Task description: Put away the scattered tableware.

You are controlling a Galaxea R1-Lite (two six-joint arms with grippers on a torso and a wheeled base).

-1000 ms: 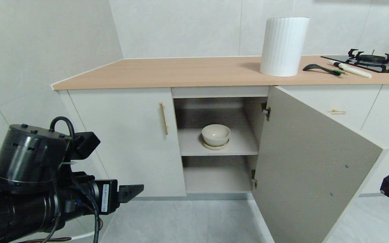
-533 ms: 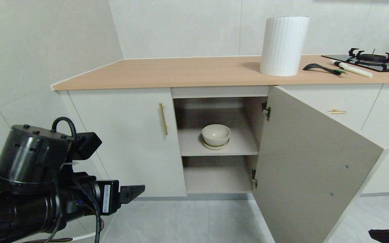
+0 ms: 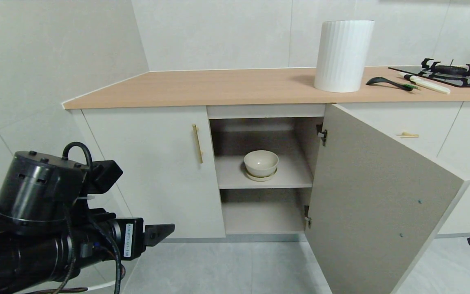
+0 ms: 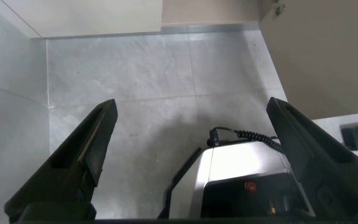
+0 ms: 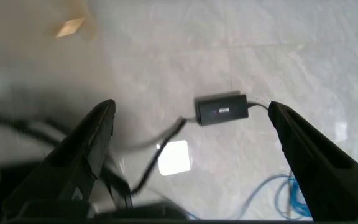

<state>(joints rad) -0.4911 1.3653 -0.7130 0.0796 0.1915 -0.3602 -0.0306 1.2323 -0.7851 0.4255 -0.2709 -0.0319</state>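
A cream bowl sits on a small plate on the middle shelf of the open cabinet. On the wooden counter lie a black ladle and a white-handled utensil, close to the stove. My left gripper hangs low at the left, away from the cabinet; in the left wrist view my left gripper is open above the floor, holding nothing. My right gripper is open over the floor too, with nothing between its fingers.
The cabinet door swings out wide toward the right. A tall white ribbed cylinder stands on the counter. A gas stove is at the far right. Cables and a black power adapter lie on the floor.
The right arm has shifted at the right edge of the head view, and less of it shows now. The left arm, bowl and door have stayed put.
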